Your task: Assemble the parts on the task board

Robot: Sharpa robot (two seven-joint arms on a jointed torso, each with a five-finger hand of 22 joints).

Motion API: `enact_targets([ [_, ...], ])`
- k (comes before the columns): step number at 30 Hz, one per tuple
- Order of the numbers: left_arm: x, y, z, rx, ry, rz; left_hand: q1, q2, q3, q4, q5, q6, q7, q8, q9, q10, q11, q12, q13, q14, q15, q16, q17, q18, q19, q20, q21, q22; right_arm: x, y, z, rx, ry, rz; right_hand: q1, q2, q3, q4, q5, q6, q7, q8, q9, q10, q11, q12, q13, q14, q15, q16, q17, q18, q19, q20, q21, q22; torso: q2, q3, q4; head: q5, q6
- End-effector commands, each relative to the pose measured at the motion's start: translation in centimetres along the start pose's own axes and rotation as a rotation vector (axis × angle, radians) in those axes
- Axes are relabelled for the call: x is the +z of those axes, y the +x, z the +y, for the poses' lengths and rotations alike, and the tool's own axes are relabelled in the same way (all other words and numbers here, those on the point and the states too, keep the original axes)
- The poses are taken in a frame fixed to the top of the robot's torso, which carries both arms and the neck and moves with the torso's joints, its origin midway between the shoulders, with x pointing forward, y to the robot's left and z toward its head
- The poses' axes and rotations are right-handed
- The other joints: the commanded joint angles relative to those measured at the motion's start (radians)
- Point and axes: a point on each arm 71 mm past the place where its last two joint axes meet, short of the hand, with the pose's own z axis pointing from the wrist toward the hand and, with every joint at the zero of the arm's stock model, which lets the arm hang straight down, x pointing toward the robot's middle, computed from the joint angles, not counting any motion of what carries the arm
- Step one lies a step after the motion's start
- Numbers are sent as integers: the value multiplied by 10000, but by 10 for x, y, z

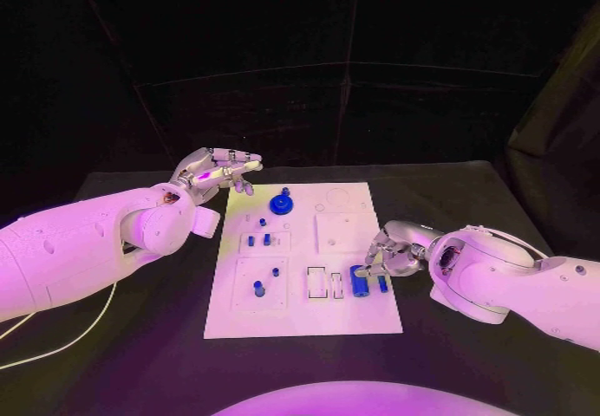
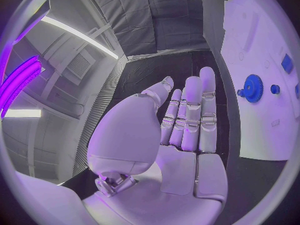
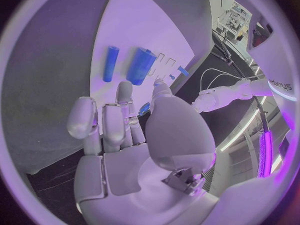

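Black cloth covers the table [image 1: 138, 347], and the white rectangular task board [image 1: 300, 321] lies flat at its middle. At the board's near right edge the right hand [image 1: 390, 250] hovers with fingers apart and nothing held, just beside two blue cylinders [image 1: 361, 285] lying on the board. Farther off, small blue pegs [image 1: 259, 289] stand in the left sockets, a round blue gear [image 1: 283, 205] sits near the far edge, and the left hand [image 1: 215, 172] hangs open beyond the far left corner, fingers straight and empty.

Bare worktop [image 1: 150, 347] all around the task board [image 1: 300, 316]; its near strip is open, while blue parts [image 1: 360, 286] crowd the right edge beside the right hand [image 1: 390, 251].
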Motion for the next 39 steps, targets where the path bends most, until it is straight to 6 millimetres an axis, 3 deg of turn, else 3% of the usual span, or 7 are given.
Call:
enact_targets([
  [1,0,2,-1,-80,21,129,23,-44,-6,-27,18,-70,-12,42,-5,-58,32,56,-16,-49,-2,-51,-9,54,-1,-27,-58,-14,2,7,-2,-640,546,508,-99,8,-75,-19,-58,-86,-22,89,36,178,-5,403,475,382,-51,116,114,-200,92,3,74,78,8,-12,-1,15,-16],
  [12,0,1,-1,-76,5,120,23,-44,-6,-27,18,-70,-12,42,-5,-58,32,56,-16,-49,-2,-51,-9,54,-1,-27,-58,-14,9,19,5,-1144,608,787,-109,70,-104,-22,-64,-68,-54,267,116,254,-27,814,1007,393,-62,212,249,-216,127,0,140,186,6,-1,5,6,-42],
  [22,0,1,-1,-80,-11,133,8,-37,-13,-18,19,-82,-9,53,-5,-68,36,61,-16,-52,2,-50,-16,53,0,-23,-66,-22,15,29,9,-1357,538,920,223,372,-77,-92,84,-11,-113,544,255,237,-79,1030,1408,387,-102,272,334,-222,128,-31,181,250,13,-7,-4,20,-58],
  [30,-1,0,0,-83,-26,140,9,-34,-12,-20,20,-87,-9,58,-5,-73,36,64,-16,-53,3,-50,-19,53,1,-23,-70,-25,16,32,12,-1498,464,717,1446,768,180,-530,1228,71,-174,837,420,277,-159,1189,1794,418,-168,427,582,-255,207,-91,285,437,1,-9,-16,41,-71],
  [34,-1,0,0,-87,-38,147,10,-34,-12,-20,20,-87,-9,58,-5,-73,36,64,-16,-53,3,-50,-19,53,1,-23,-70,-25,13,30,13,-1366,419,390,1585,882,193,-552,1592,154,-214,946,490,343,-193,1251,1924,444,-192,532,751,-278,270,-113,352,558,5,-3,-15,62,-84],
  [39,-1,0,0,-89,-55,150,10,-34,-12,-20,20,-87,-9,58,-5,-73,36,64,-16,-53,3,-50,-19,53,1,-23,-70,-25,6,27,15,-819,337,20,1457,901,88,-424,1742,187,-230,1001,538,411,-204,1299,2019,465,-202,615,882,-302,331,-125,417,671,0,1,-10,73,-79],
])
